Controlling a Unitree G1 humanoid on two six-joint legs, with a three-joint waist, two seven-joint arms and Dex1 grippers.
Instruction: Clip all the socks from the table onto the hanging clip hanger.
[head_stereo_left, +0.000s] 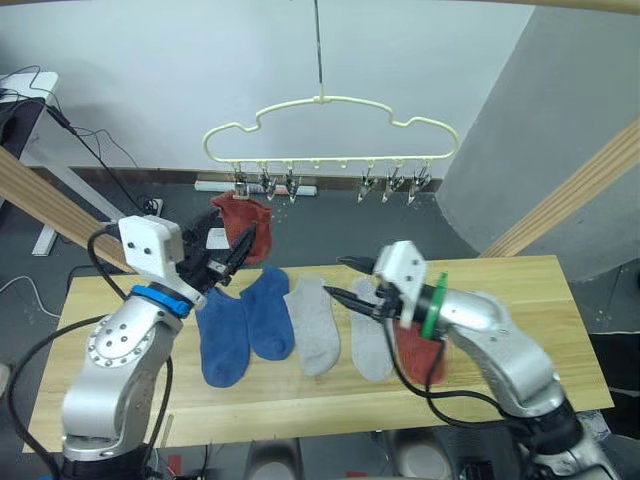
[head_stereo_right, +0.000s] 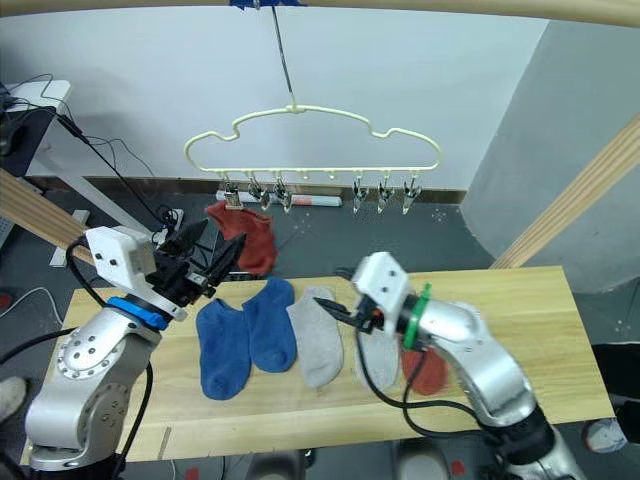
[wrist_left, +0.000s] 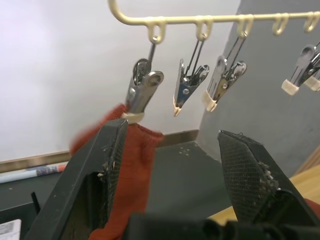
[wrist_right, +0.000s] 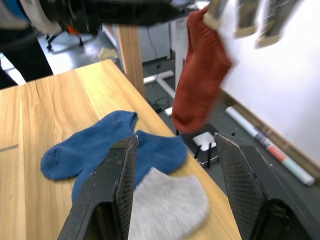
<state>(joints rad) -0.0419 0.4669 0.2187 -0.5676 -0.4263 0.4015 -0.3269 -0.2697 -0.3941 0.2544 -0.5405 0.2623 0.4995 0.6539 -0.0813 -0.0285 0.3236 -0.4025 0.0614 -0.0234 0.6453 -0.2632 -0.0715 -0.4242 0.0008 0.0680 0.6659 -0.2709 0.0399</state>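
The cream-yellow clip hanger (head_stereo_left: 330, 128) hangs above the far edge of the table (head_stereo_left: 520, 290). One rust red sock (head_stereo_left: 243, 222) dangles from its leftmost clip (wrist_left: 142, 92). My left gripper (head_stereo_left: 240, 255) stands open just below and in front of that sock, with nothing between its fingers (wrist_left: 112, 150). Two blue socks (head_stereo_left: 245, 325) and two light grey socks (head_stereo_left: 313, 325) lie in a row on the table. Another rust red sock (head_stereo_left: 420, 357) lies partly under my right forearm. Open and empty, my right gripper (head_stereo_left: 336, 277) hovers above the grey socks.
The other clips (head_stereo_left: 390, 183) on the hanger hang empty. Slanted wooden frame bars (head_stereo_left: 570, 195) stand at both sides of the table. Cables and a power strip (head_stereo_left: 205, 185) lie on the floor behind the table.
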